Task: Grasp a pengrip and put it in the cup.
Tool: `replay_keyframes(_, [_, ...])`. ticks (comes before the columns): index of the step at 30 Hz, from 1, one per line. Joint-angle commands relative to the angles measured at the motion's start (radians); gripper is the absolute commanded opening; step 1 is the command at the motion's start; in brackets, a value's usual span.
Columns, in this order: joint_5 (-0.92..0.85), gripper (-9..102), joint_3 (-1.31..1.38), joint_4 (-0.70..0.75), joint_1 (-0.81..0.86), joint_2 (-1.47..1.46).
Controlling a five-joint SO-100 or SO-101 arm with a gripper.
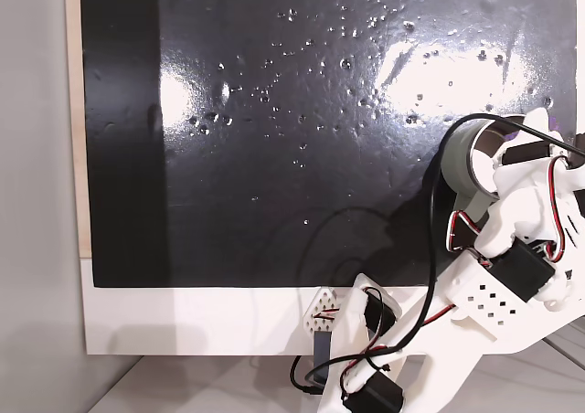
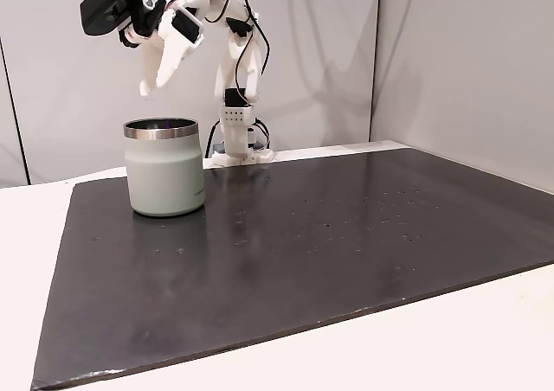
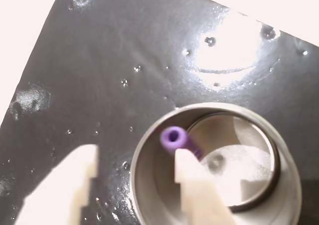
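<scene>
Hovering high above the cup (image 2: 164, 170) with the gripper (image 3: 137, 153) partly open and nothing pinched between the fingers. Reads as released. Spotting the pengrip (image 3: 173, 137) in the wrist view, purple and end-on, right at the tip of one white finger (image 3: 192, 185) and inside the ring of the steel rim as seen from above. Cannot tell whether dropping free or clinging to that fingertip. Not yet lying on the shiny cup bottom, going by this angle.

Judging progress: grasp done, carry done, release apparently made, and only the landing inside the cup left to confirm. Calls for a small shake or a wait if stuck to the finger.

Checking room now. Plenty of height between fingertips and rim in the side-on fixed view (image 2: 169, 62), so no risk of knocking the cup on a straight lift. Worth noting the other finger (image 3: 70, 185) hanging outside the rim, over the black mat (image 2: 346, 235). Sitting near the mat's far left corner in that side view, close to the arm's base, with the white table (image 2: 485, 339) just beyond the mat's border. Wide, bare mat toward the camera and to the right, so an easy retreat that way.
</scene>
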State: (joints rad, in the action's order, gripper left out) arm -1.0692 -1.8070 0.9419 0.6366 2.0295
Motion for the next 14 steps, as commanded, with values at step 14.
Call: replay_keyframes(14, [0.003,24,0.009,-0.034,0.000,0.054])
